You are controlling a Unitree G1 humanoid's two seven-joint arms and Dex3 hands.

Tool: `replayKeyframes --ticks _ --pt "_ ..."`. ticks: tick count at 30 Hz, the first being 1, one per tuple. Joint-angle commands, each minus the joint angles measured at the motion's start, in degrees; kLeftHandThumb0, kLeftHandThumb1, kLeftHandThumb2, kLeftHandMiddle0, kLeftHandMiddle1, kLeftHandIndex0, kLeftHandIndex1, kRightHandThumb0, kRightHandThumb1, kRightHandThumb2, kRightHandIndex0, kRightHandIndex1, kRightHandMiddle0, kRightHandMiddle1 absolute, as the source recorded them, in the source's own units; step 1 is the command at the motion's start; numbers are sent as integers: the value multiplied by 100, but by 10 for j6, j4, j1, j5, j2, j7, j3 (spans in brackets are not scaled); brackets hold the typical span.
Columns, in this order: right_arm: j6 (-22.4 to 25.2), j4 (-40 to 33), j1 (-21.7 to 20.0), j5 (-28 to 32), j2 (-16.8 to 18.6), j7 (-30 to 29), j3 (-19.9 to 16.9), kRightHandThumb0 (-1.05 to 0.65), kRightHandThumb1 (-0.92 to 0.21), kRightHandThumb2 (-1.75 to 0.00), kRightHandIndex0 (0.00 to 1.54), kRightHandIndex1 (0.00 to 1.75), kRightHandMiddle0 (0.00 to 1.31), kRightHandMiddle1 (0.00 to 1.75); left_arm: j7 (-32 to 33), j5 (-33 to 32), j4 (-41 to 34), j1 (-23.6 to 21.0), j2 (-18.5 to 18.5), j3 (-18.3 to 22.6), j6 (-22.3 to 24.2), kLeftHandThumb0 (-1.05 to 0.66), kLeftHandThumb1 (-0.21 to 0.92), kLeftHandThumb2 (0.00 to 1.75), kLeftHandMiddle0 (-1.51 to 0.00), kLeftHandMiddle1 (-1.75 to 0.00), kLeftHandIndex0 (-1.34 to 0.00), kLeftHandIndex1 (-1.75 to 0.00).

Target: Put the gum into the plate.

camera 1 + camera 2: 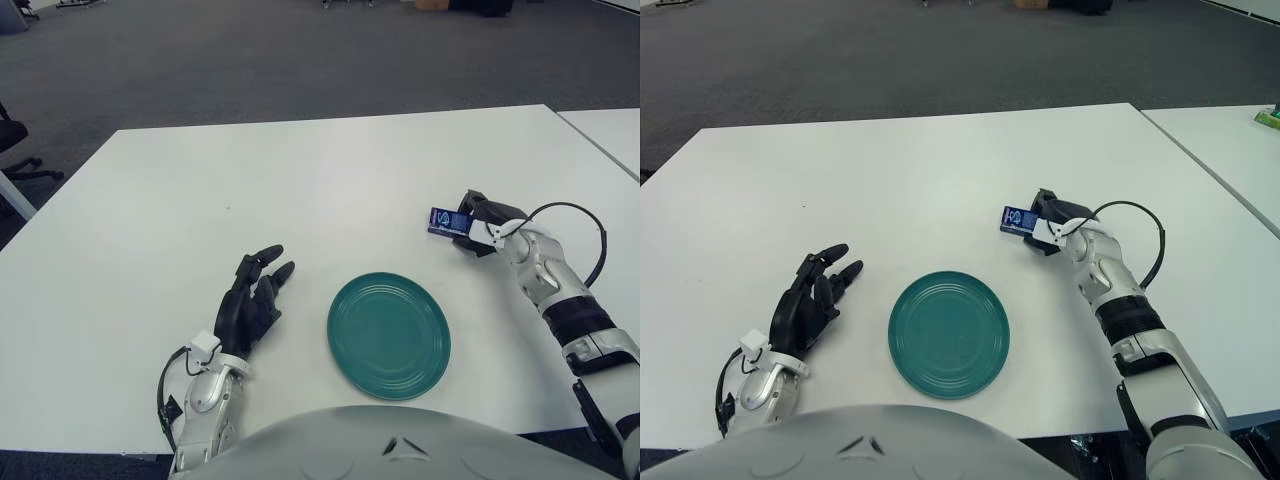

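A small dark blue gum pack (447,220) is held above the white table (300,180), up and to the right of the teal plate (389,334). My right hand (478,222) is shut on the gum pack, its black fingers wrapped around the pack's right end. In the right eye view the pack (1018,220) and the hand (1048,222) sit beyond the plate's (949,333) far right rim. My left hand (252,300) shows to the left of the plate with its fingers spread and nothing in them.
A second white table (610,135) stands to the right across a narrow gap. Dark carpet floor lies beyond the table's far edge. A black chair (12,140) is at the far left.
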Motion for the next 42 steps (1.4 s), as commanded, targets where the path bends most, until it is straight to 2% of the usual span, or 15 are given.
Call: replayKeyframes --ticks 1,9,17,24,28,36,42 --pt "12 -62 -36 12 -3 -5 -31 -40 -59 -97 93 175 41 175 2 5 10 1 7 6 16 -84 92 89 -47 -34 -13 -92" --pt "17 -169 -40 20 -12 3 -72 -42 -52 -106 100 175 46 175 1 8 15 -7 13 12 19 -84 92 90 -48 -34 -13 -92" --pt "37 -215 -21 13 -4 36 -60 -43 -50 -109 102 175 48 175 -1 8 10 -7 18 14 25 -84 92 91 -48 -34 -11 -92" --pt "29 -250 0 22 -9 76 -53 -43 -49 -110 104 175 48 175 -2 7 9 -6 23 18 30 -83 92 91 -47 -33 -10 -91" --pt "53 -303 16 12 3 107 -38 -42 -50 -109 104 175 47 175 0 10 9 -7 24 19 33 -84 92 91 -47 -32 -9 -92" --pt "82 -407 59 -17 34 131 4 -43 -49 -109 103 175 48 175 7 28 8 -4 23 15 33 -84 92 92 -47 -32 -8 -92" --pt "127 -479 69 -55 59 171 36 -43 -49 -109 104 175 48 175 5 33 9 -3 22 14 37 -84 92 92 -49 -32 -8 -92"
